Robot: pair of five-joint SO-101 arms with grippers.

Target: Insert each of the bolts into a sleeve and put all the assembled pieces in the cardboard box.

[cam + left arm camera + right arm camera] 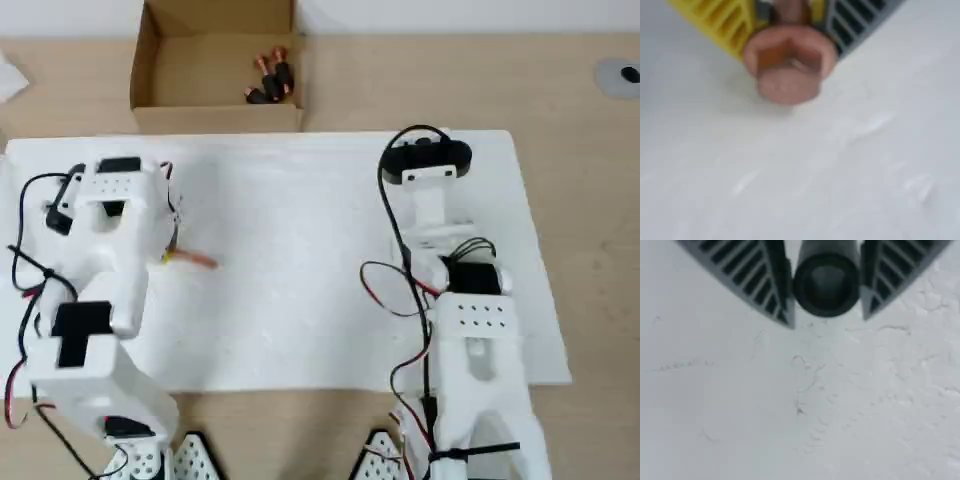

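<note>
Between the left gripper's (pixel 790 50) clamped fingers, a copper hex bolt (pixel 788 75) sits close over the white mat (pixel 300 270). The right gripper (pixel 826 314) clenches a black sleeve (pixel 826 282). Wide bare mat separates them. Assembled pieces (pixel 272 80) lie in the cardboard box (pixel 146 60), past the mat's far edge.

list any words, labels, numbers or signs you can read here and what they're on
None can be read: no print shows on the cardboard box, the white mat, the bolt in the left end effector, or the black sleeve in the right end effector.
</note>
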